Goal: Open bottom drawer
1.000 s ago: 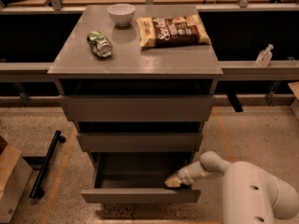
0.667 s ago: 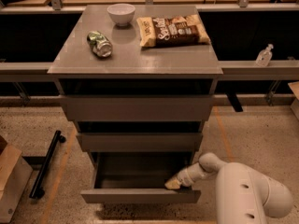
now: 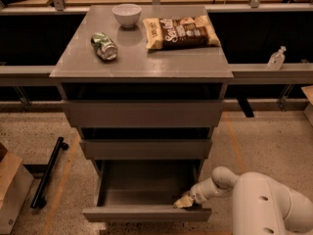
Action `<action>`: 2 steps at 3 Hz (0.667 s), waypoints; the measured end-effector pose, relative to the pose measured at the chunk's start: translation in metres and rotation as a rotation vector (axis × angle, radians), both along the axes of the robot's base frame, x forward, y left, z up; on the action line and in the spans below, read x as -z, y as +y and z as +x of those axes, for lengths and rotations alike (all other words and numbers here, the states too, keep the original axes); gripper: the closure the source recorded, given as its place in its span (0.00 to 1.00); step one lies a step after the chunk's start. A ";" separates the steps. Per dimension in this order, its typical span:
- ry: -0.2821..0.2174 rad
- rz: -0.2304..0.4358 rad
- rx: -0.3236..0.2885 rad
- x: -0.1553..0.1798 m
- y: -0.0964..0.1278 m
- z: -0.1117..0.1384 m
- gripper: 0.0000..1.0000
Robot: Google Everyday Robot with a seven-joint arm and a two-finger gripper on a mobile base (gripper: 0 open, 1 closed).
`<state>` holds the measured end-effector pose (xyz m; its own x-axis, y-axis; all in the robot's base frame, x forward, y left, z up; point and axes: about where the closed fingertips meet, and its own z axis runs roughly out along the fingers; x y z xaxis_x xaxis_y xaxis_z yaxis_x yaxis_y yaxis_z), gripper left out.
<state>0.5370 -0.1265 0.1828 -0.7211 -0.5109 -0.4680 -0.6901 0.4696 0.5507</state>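
The bottom drawer (image 3: 146,213) is the slim grey front panel at the foot of the grey cabinet. It stands pulled out, showing its shallow grey tray (image 3: 144,185). My gripper (image 3: 183,202) comes in from the lower right on a white arm (image 3: 264,204). It rests at the inside of the drawer's front panel, near its right end. The mid-sized drawer (image 3: 145,149) and the tallest drawer (image 3: 143,114) above are pushed in.
On the cabinet top (image 3: 142,62) lie a crushed can (image 3: 104,45), a white bowl (image 3: 126,14) and a chip bag (image 3: 180,31). A small clear bottle (image 3: 276,58) stands on the rail to the right. A black bar (image 3: 47,173) and a box (image 3: 11,192) lie on the floor at left.
The white arm has shifted slightly; the gripper stays at the right end of the drawer front. The drawer looks a little further out than before.
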 end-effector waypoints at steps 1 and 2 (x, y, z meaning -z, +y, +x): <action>-0.027 0.010 0.011 -0.013 0.002 -0.003 0.00; -0.077 0.025 0.010 -0.029 0.006 0.002 0.00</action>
